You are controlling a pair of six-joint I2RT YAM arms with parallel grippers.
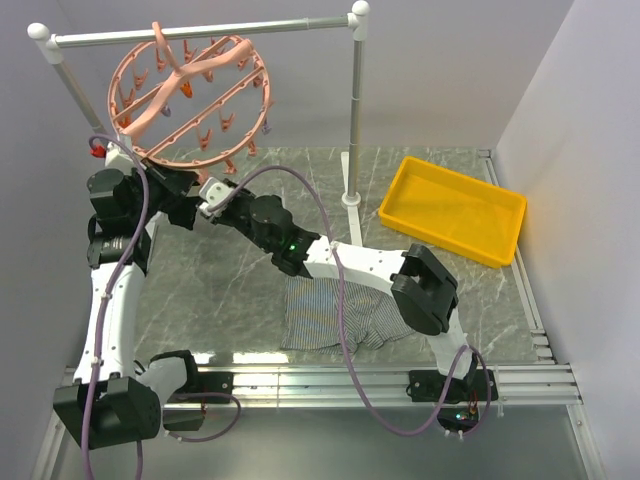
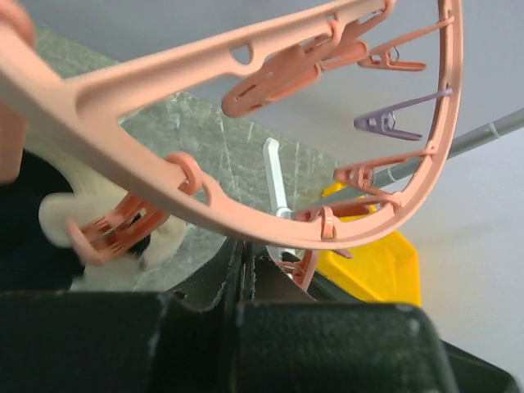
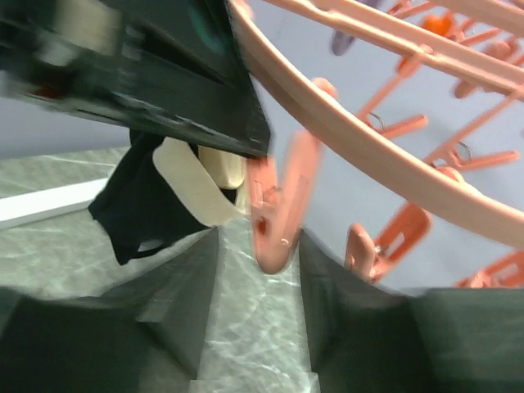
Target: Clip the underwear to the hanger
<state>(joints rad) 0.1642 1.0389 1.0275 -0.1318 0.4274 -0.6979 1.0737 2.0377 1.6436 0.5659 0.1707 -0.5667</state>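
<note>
The pink hanger ring (image 1: pixel 190 100) hangs by its hook from the grey rail at the back left, with many clips dangling. The striped grey cloth (image 1: pixel 330 318) lies flat on the table near the front edge, partly under my right arm. My right gripper (image 1: pixel 210 193) reaches up under the ring's lower rim. In the right wrist view it (image 3: pixel 258 239) is open, with one dangling pink clip (image 3: pixel 274 214) hanging between its fingertips. My left gripper (image 1: pixel 185 192) sits just beside it under the ring. In the left wrist view it (image 2: pixel 243 247) is shut, right below the ring's rim (image 2: pixel 270 225).
A yellow tray (image 1: pixel 452 208) stands at the back right and also shows in the left wrist view (image 2: pixel 377 270). The rail's right post (image 1: pixel 354 120) stands on the table between the ring and the tray. A purple clip (image 2: pixel 385 123) hangs among the pink ones.
</note>
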